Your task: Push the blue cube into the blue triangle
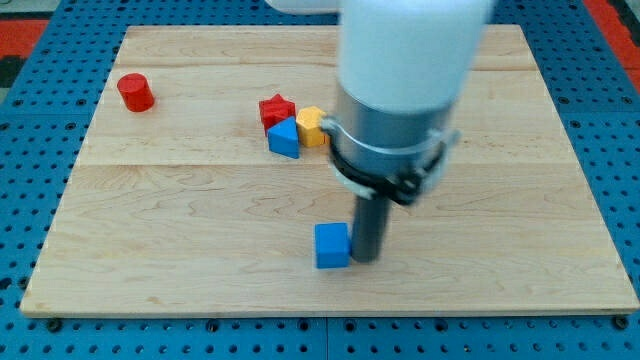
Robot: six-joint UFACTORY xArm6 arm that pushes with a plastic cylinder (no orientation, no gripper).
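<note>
1. Blue cube [332, 246]: matte, square-edged; on the wooden board [150, 230], toward its bottom middle.
2. My tip [366, 258]: dark straight rod, no grasping parts; touching the cube's right side.
3. Blue triangle [284, 139]: well above the cube, touching a red star-shaped block [277, 109] and a yellow block [312, 125].
4. Red cylinder [135, 92]: far upper left of the cube.
5. Board: pale planks, visible grain, on blue perforated panel [30, 200].

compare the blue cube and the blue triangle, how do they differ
The blue cube is square-faced; the blue triangle is wedge-shaped. The cube sits alone near the view's bottom with my tip right beside it on the view's right; the triangle sits higher up, packed against the red block and yellow block. Both share the same blue.
</note>
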